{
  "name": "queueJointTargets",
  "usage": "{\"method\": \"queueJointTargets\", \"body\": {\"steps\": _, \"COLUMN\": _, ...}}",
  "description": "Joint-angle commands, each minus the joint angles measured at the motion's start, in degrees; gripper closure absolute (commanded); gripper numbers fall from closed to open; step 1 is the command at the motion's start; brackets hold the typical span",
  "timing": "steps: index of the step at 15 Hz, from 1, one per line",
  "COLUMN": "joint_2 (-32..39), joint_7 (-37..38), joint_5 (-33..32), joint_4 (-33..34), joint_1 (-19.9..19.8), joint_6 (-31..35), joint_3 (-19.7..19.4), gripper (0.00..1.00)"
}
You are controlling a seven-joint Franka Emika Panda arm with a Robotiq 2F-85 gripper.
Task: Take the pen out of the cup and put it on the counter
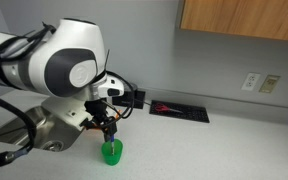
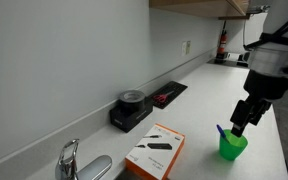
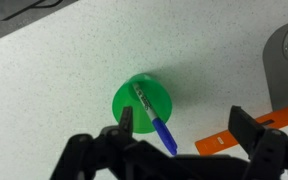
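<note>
While the pale speckled counter point(image 1: 224, 148) spreads wide around the small green plastic cup point(image 1: 111, 152), the cup is the landmark for everything else. The big white robot arm point(image 1: 69, 65) leans over it, and the black two-finger gripper point(image 3: 184, 138) hangs just above the cup, a little to one side of its centre, not touching it.

The jaws stand well apart and hold nothing. In the wrist view one finger point(image 3: 125, 122) shows over the cup's rim and the opposite finger is well away from the cup, above the edge of the orange box.

The slim blue pen point(image 3: 160, 128) is inside the cup. Its grey tip sits down near the cup's middle, and its blue body leans up and over the rim toward the gripper's side, so the long axis is tilted, not upright. In an exterior view the pen point(image 2: 222, 131) sticks out above the cup point(image 2: 232, 147) on the side away from the gripper point(image 2: 243, 124).

I judge that the upper end of the pen lies between the two fingers, closer to the finger at the rim, so the gripper needs a small shift to centre before it descends and closes.
</note>
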Motion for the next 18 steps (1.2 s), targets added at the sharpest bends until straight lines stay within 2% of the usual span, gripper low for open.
{"method": "queueJointTargets", "body": {"steps": 1, "joint_2": 8.55, "joint_7": 2.64, "joint_5": -0.76, "joint_4": 4.08, "joint_1": -0.76, "joint_6": 4.31, "joint_3": -0.49, "gripper": 0.0}}
{"method": "queueJointTargets", "body": {"steps": 6, "joint_2": 16.24, "joint_7": 7.59, "joint_5": -2.76, "joint_4": 8.14, "joint_1": -0.69, "joint_6": 7.57, "joint_3": -0.85, "gripper": 0.0}}
{"method": "queueJointTargets", "body": {"steps": 10, "joint_2": 19.82, "joint_7": 11.58, "joint_5": -5.42, "joint_4": 10.65, "joint_1": -0.04, "joint_6": 7.35, "joint_3": -1.61, "gripper": 0.02}}
{"method": "queueJointTargets", "body": {"steps": 11, "joint_2": 20.03, "joint_7": 12.28, "joint_5": -6.07, "joint_4": 10.98, "joint_1": 0.15, "joint_6": 6.64, "joint_3": -1.85, "gripper": 0.18}}
{"method": "queueJointTargets", "body": {"steps": 12, "joint_2": 19.7, "joint_7": 13.34, "joint_5": -6.99, "joint_4": 10.95, "joint_1": 0.28, "joint_6": 5.77, "joint_3": -2.03, "gripper": 0.27}}
{"method": "queueJointTargets", "body": {"steps": 18, "joint_2": 13.39, "joint_7": 11.45, "joint_5": -6.18, "joint_4": 8.04, "joint_1": 0.63, "joint_6": 2.99, "joint_3": -2.59, "gripper": 0.74}}
